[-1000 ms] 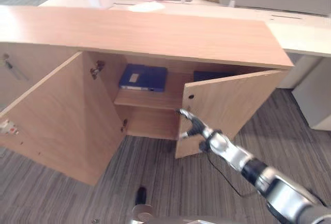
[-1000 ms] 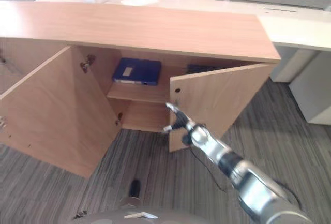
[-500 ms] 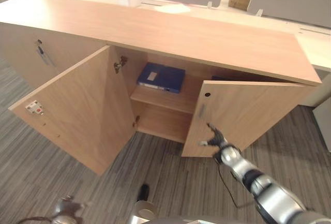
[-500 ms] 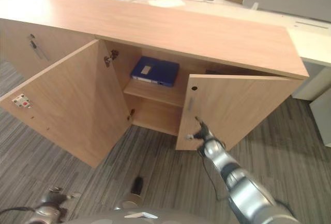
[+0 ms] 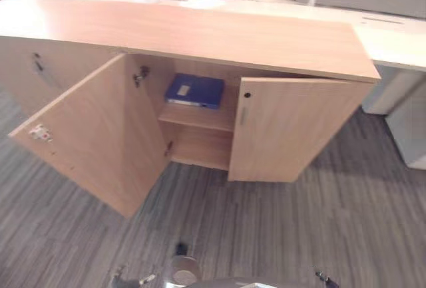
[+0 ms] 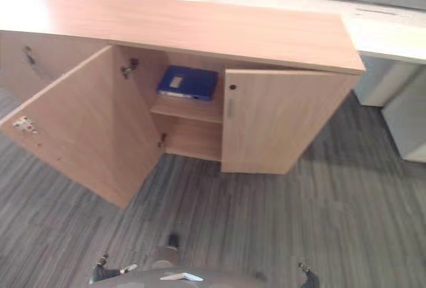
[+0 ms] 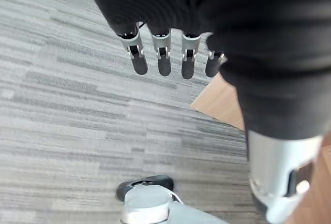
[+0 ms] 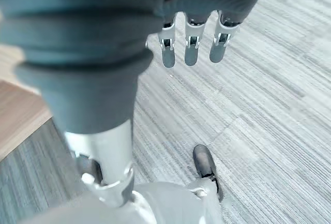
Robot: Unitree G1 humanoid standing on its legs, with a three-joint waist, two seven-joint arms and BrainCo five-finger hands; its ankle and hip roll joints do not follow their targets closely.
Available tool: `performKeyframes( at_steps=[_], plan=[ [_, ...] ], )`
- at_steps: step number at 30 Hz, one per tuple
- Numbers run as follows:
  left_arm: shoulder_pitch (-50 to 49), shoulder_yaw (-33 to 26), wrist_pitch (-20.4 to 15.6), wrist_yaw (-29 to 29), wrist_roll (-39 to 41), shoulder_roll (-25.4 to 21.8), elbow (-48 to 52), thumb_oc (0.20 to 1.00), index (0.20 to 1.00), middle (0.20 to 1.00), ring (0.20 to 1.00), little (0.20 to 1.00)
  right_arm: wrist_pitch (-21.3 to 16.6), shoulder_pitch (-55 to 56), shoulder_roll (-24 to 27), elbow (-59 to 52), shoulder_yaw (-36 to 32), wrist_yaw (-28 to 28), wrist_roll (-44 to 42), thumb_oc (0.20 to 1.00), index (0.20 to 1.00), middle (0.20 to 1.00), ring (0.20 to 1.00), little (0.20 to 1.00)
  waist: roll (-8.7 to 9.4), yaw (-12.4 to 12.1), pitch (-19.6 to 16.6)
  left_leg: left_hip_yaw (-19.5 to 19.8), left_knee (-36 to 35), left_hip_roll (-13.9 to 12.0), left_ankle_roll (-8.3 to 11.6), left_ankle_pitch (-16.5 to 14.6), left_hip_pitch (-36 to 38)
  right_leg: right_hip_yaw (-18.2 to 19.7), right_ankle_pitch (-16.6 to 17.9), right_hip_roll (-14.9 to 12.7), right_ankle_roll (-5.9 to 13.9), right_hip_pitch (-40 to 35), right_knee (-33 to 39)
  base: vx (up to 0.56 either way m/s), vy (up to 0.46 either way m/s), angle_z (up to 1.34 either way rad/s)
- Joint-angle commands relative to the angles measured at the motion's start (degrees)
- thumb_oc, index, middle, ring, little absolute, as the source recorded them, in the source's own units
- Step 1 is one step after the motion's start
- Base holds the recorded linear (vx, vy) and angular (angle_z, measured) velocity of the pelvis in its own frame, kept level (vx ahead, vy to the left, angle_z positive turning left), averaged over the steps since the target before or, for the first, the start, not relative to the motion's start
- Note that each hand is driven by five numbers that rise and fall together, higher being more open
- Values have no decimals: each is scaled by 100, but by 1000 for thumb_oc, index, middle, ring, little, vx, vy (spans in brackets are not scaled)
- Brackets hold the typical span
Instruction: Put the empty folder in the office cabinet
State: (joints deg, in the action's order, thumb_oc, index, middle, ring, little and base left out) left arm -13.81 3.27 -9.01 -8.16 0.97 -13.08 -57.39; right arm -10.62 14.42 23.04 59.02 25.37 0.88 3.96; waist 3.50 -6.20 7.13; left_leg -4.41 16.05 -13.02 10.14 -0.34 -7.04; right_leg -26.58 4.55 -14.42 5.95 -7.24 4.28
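Folder [image 5: 194, 91] lies on the cabinet [image 6: 200, 32] shelf, well ahead of both hands. Left hand [image 7: 164, 58] and right hand [image 8: 190, 45] hang relaxed, holding nothing. We judge swinging the left door [image 5: 100, 135] closed comes next, pushing flat.

Left hand [image 7: 170, 38] hanging low, fingers [image 7: 164, 61] straight and relaxed in a row, holding nothing, thumb set apart. Right hand [image 8: 196, 22] likewise hanging low, fingers [image 8: 191, 50] straight and loose, empty. Fingertips of both just showing at the lower edge of the eye views, left [image 6: 106, 271] and right [image 6: 305, 269].
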Motion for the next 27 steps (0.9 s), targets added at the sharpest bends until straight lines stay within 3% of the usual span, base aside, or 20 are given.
performKeyframes(
  at_steps=[1, 8, 9, 10, 17, 25, 27],
  plan=[
    [120, -180, -221, -169, 156, -603, 482, 1000, 1000, 1000, 1000, 1000, -39, -913, -110, -74, -105, 53, 171, 1000, 1000, 1000, 1000, 1000, -305, -186, -74, 34, -1613, -205, 14, 470, 492, 228, -359, 226, 202, 412, -161, 7, 79, 52],
    [125, -432, -207, -342, -28, -925, 425, 1000, 1000, 1000, 1000, 1000, -47, -996, -158, -137, -321, 174, 46, 1000, 1000, 1000, 1000, 1000, -129, -200, -123, -90, -1915, 89, -116, 342, 548, 323, -61, -88, 409, 557, -224, -10, 174, 37],
    [260, -611, -204, -499, -69, -1126, 405, 1000, 1000, 1000, 1000, 1000, -60, -1069, -218, -265, -282, 215, 6, 1000, 1000, 1000, 1000, 1000, 46, -236, -56, -127, -1921, 256, -223, 236, 548, 440, 99, -232, 509, 664, -223, -44, 131, 4],
    [260, -611, -204, -499, -69, -1126, 405, 1000, 1000, 1000, 1000, 1000, -60, -1069, -218, -265, -282, 215, 6, 1000, 1000, 1000, 1000, 1000, 46, -236, -56, -127, -1921, 256, -223, 236, 548, 440, 99, -232, 509, 664, -223, -54, 190, 6],
    [522, -1011, -276, -773, -194, -1713, 227, 1000, 1000, 1000, 1000, 1000, -67, -937, -473, -305, -235, 200, -20, 1000, 1000, 1000, 1000, 1000, 485, -161, 37, -371, -2048, 643, -452, 15, 754, 700, 481, -524, 738, 825, -229, -13, 130, -11],
    [1015, -1126, -237, -1036, -418, -2536, -166, 1000, 1000, 1000, 1000, 1000, -106, -874, -592, -403, -54, 186, -105, 1000, 1000, 1000, 1000, 1000, 915, -9, 246, -643, -2069, 756, -548, -124, 931, 944, 872, -594, 862, 1022, -256, -24, 57, -33],
    [1299, -1273, -236, -1209, -434, -3048, -314, 1000, 1000, 1000, 1000, 1000, -127, -882, -652, -414, 31, 205, -180, 1000, 1000, 1000, 1000, 1000, 1150, 25, 338, -795, -2075, 759, -563, -183, 1040, 1078, 1101, -596, 905, 1111, -266, -4, 2, -30]
  ],
)
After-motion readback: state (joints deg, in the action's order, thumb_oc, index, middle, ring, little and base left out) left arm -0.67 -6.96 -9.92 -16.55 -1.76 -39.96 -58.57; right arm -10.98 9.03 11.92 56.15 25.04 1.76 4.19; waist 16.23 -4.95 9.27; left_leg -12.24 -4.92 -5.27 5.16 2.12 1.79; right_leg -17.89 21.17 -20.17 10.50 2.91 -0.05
